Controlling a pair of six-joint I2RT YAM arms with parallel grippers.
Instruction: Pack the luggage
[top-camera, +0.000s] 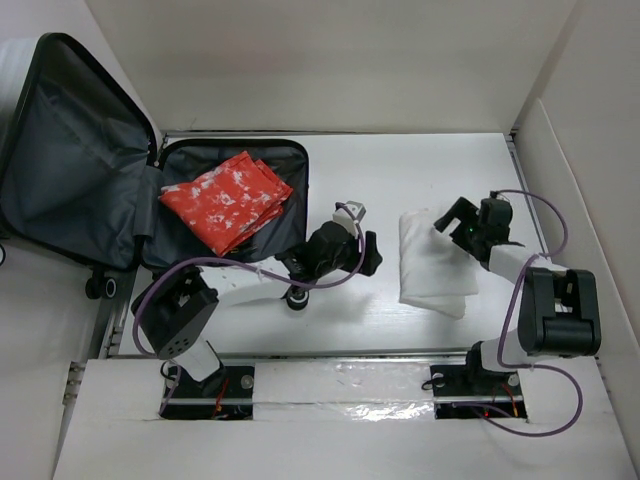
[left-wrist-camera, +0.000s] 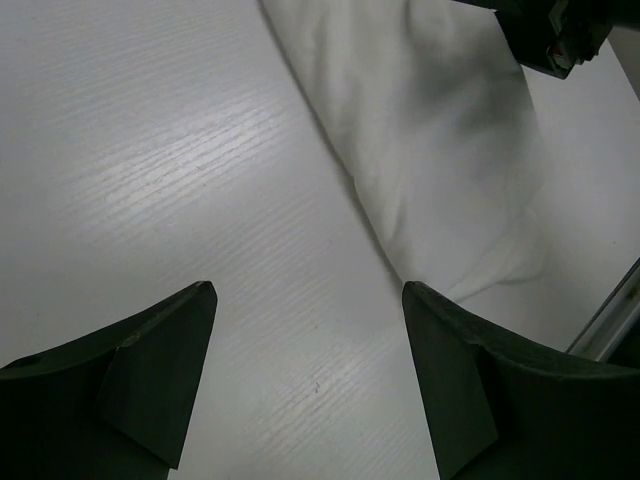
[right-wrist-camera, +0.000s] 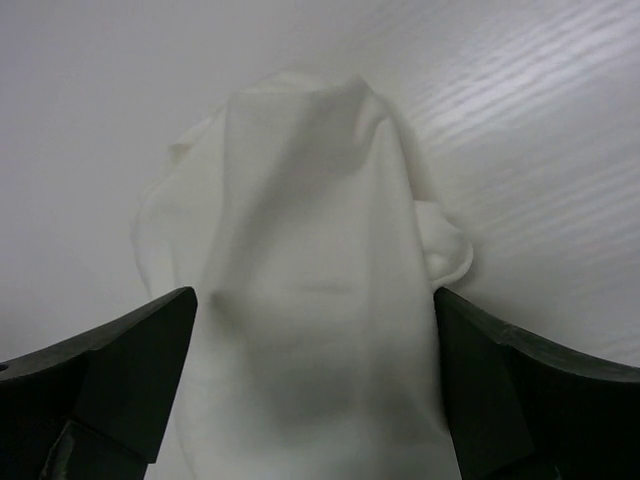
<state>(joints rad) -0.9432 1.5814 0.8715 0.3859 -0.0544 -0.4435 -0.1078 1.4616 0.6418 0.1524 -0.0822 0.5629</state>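
Luggage (top-camera: 285, 225) sat open at the far left, red cloth (top-camera: 225, 200) inside. Looked rigid and on wheels (top-camera: 98, 288), so it'd probably roll if shoved; I'd grab the lid (top-camera: 70, 170) rim. Left gripper (left-wrist-camera: 310, 290) was spread and empty, right gripper (right-wrist-camera: 315, 295) spread wide over the soft white cloth (right-wrist-camera: 310, 250).

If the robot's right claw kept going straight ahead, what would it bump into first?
The white folded cloth, most likely. The right gripper points right at it, with its jaws open to either side. It looks close, though how close is hard to judge. The table lies under the cloth.
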